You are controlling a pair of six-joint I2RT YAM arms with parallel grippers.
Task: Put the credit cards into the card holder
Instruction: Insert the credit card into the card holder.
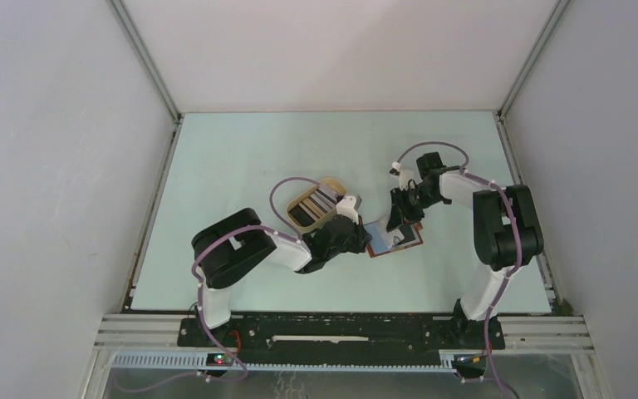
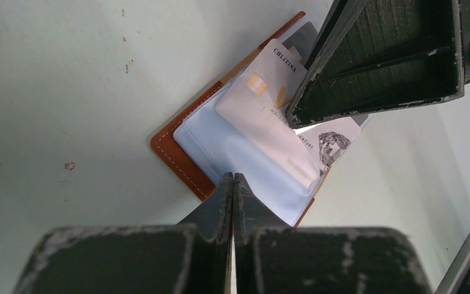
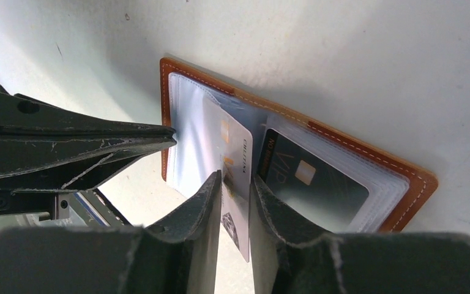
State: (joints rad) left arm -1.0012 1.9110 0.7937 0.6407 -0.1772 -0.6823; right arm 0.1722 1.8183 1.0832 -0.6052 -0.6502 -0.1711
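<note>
The open card holder [image 1: 395, 239] lies flat in the middle of the table [image 1: 257, 166], long side slanting, with bare room beyond it, the left gripper [image 2: 233, 184] pressed together at its edge and the right gripper [image 3: 235, 184] slightly open around a white card [image 3: 235, 144] over its clear pockets.

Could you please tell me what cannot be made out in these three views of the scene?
Top view: how many plastic cards lie in the oval tan tray; too small, partly behind the left arm.
Left wrist view: the white plastic card's upper right part; the right gripper covers it.
Right wrist view: the reddish-brown leather card holder's near edge; that gripper hides it.
</note>
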